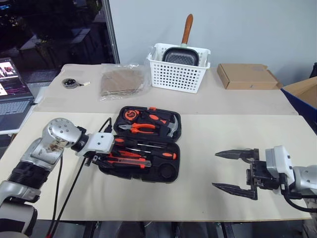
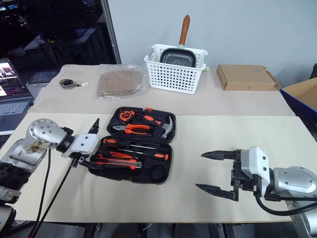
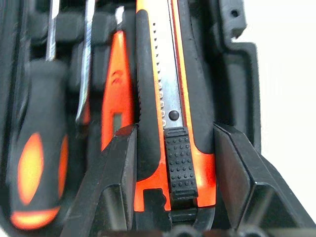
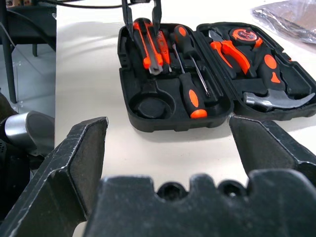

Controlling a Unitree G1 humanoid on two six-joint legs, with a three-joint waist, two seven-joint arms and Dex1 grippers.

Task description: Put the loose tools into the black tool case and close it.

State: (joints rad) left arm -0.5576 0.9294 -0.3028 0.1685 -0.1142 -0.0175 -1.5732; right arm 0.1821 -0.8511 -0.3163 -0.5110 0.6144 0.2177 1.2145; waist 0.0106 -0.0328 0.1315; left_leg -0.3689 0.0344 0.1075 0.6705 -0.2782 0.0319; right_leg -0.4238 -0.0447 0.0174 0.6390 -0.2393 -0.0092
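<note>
Gripping slim orange-and-black utility knife [image 3: 170, 113] in open black moulded-plastic tool case [image 1: 168, 168]: left pincer [image 3: 173, 163]. Right pincer [image 1: 237, 171]: spread wide, empty, above beige counter [image 1: 208, 139].

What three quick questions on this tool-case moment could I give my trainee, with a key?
1. True or false: the black tool case lies open on the table.
2. Which tool sits between the left gripper's fingers: (a) hammer, (b) utility knife, (c) pliers?
3. Fill in: the frying pan stands in the white ______.

Key:
1. True; both halves lie flat, with the hammer and pliers in the far half.
2. (b); the utility knife lies between the fingers, over its recess beside the tester screwdriver.
3. basket.
</note>
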